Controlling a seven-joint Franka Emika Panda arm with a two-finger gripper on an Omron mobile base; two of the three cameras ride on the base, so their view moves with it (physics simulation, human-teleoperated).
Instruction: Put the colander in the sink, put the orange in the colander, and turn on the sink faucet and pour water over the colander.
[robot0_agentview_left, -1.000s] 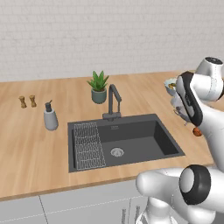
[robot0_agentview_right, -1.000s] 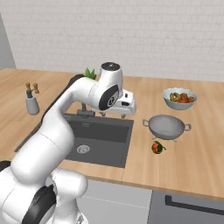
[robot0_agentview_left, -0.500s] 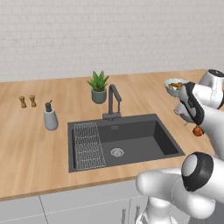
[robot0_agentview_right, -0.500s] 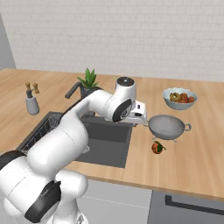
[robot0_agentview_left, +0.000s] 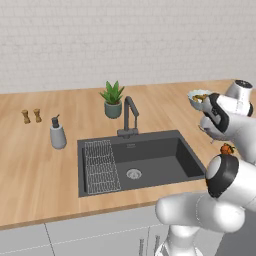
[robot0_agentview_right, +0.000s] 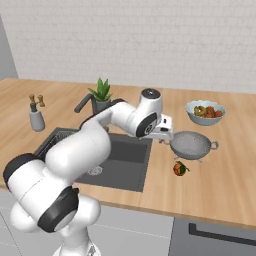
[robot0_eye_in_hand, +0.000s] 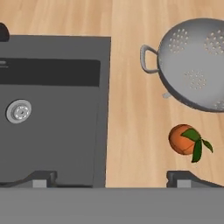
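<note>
Arm stretched right; fingers (robot0_eye_in_hand: 112, 178) spread wide, hovering beside colander (robot0_eye_in_hand: 194, 70).

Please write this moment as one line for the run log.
end effector: open, empty | colander: on counter | orange: beside colander | sink: empty

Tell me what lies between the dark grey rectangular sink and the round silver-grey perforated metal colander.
Only bare wooden counter separates the sink from the colander, as the hand view shows. The orange sits off that stretch, nearer the camera.
</note>
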